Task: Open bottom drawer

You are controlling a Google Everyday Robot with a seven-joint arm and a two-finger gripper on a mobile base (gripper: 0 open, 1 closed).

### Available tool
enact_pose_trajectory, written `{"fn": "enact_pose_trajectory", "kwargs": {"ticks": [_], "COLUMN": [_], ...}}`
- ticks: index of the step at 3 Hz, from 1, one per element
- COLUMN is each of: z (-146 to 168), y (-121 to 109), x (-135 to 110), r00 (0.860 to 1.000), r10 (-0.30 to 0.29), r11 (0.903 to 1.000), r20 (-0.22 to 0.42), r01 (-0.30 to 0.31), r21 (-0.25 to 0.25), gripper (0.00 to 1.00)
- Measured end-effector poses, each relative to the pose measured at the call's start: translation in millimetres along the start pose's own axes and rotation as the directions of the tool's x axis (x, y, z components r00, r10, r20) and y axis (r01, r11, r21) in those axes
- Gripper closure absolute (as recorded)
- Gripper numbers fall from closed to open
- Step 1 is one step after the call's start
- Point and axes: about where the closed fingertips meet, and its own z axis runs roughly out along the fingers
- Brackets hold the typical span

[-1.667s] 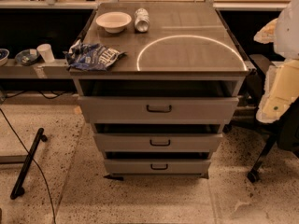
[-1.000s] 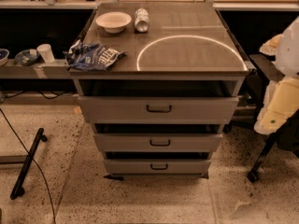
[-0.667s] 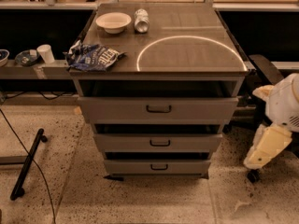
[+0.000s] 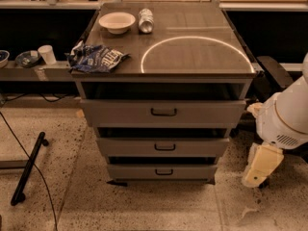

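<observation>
From my seat, the cream-coloured gripper (image 4: 255, 174) hangs low at the right edge of the scene, pointing down at the speckled stone floor (image 4: 144, 206) and tilted slightly left. I can't make out whether it is spread or closed; it holds nothing that I can see. Above it the wrist joins a rounded white arm housing (image 4: 288, 114) with a thin tan ring around it, and the arm continues up and out of view on the right. The whole arm stands to the right of the grey metal drawer cabinet (image 4: 84, 81), apart from it and touching none of the drawer fronts.

The bottom drawer (image 4: 134, 172) is the narrowest, lowest grey front, just above the floor, with its small dark loop handle (image 4: 164, 172) at the centre. The gripper is at about the same height as this drawer, but well to its right. Above it are the mid-sized grey drawer front (image 4: 125, 147) and the widest grey drawer front (image 4: 115, 112), each with a dark gap over it.

On the cabinet top, a white bowl (image 4: 117, 21) and a silver can (image 4: 146, 20) lying on its side sit at the far left. A crumpled blue snack bag (image 4: 96, 57) lies at the near left corner, and a bright ring of light (image 4: 144, 57) falls on the right half.
</observation>
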Motion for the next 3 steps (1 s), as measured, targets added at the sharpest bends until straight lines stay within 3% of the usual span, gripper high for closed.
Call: {"fn": "enact_pose_trajectory", "kwargs": {"ticks": [1,2,3], "z": [24,80,135], "y": [-6,1,-13], "x": [-8,-16,-40], "r00": [0.996,0.978,0.956], "r10": [0.031,0.078,0.097], "r11": [0.9994,0.9969,0.9946], "r20": [0.082,0.192,0.277], "r01": [-0.032,-0.079,-0.104], "r21": [0.014,0.001,0.008], "gripper": [0.0,0.0,0.0]}}
